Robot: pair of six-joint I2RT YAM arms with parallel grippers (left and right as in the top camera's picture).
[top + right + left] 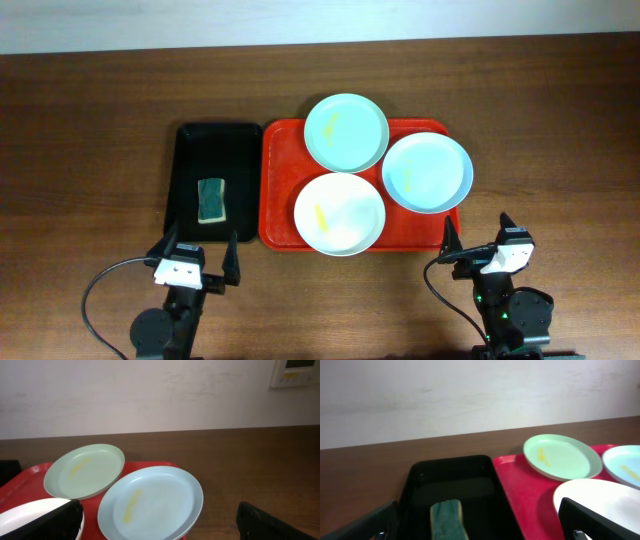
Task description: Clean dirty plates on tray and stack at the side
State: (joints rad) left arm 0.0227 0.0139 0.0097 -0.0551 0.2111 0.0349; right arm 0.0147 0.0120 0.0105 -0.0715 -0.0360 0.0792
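Observation:
Three plates lie on the red tray (282, 190): a mint green plate (346, 132) at the back, a pale blue plate (427, 172) at the right, a white plate (339, 213) at the front. Each has a small yellow smear. My left gripper (200, 257) is open and empty, near the table's front edge below the black tray. My right gripper (477, 236) is open and empty, just in front of the red tray's right corner. In the right wrist view the blue plate (150, 503) lies between my open fingers (160, 530), with the green plate (84, 471) behind.
A smaller black tray (190, 160) stands left of the red tray and holds a green sponge (211, 199). The sponge (449, 519) also shows in the left wrist view between my fingers. Bare wooden table (90, 150) lies to the left and right of the trays.

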